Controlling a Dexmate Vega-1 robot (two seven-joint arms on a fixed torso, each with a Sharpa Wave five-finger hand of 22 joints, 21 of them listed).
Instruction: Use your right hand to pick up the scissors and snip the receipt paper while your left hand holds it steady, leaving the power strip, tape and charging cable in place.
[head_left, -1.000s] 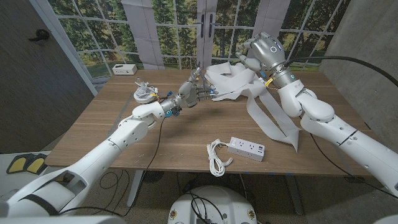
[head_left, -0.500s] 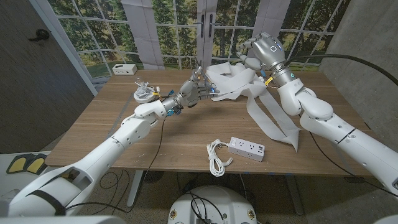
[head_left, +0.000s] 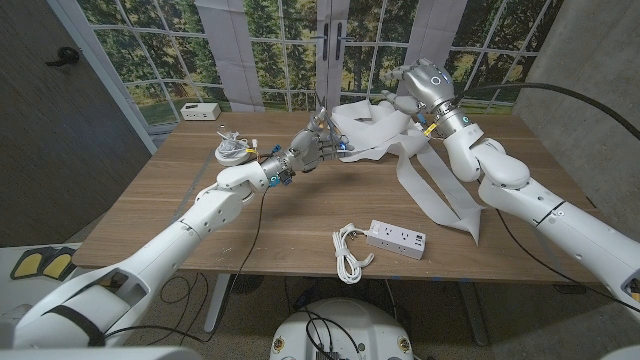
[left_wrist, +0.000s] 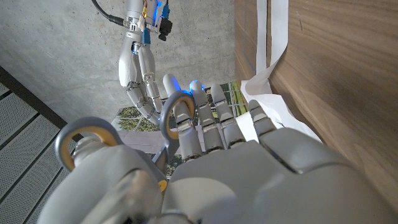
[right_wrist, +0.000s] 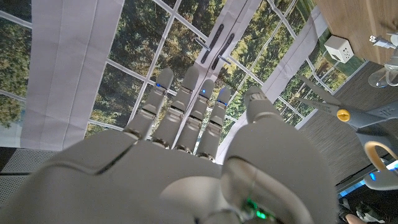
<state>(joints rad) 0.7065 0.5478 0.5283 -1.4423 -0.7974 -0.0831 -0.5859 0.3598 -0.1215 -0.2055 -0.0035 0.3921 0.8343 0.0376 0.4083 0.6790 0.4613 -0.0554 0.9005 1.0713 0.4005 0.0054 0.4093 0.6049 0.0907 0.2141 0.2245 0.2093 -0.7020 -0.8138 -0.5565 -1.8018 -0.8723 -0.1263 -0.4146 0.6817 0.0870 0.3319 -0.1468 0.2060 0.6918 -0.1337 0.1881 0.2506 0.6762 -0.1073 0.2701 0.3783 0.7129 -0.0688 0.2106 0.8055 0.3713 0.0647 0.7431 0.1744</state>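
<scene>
The scissors (head_left: 320, 128), grey with yellow-lined loops (left_wrist: 84, 138), are in my left hand (head_left: 308, 148), which grips them by the handles at the table's far middle, blades pointing up. The white receipt paper (head_left: 372, 128) lies crumpled just to the right of that hand, and long strips trail down over the table toward the right. My right hand (head_left: 402, 100) hovers above the paper's far right side. Its fingers (right_wrist: 186, 106) are stretched out and hold nothing. The scissors' pivot (right_wrist: 341, 114) shows beyond it in the right wrist view.
A white power strip (head_left: 397, 238) and a coiled white charging cable (head_left: 348, 252) lie near the table's front edge. A clear tape roll (head_left: 232, 150) sits at the far left beside my left forearm. A small white box (head_left: 200, 110) stands on the table's far left corner.
My right wrist has turned and shifted slightly left above the paper. My left hand with the scissors has barely moved.
</scene>
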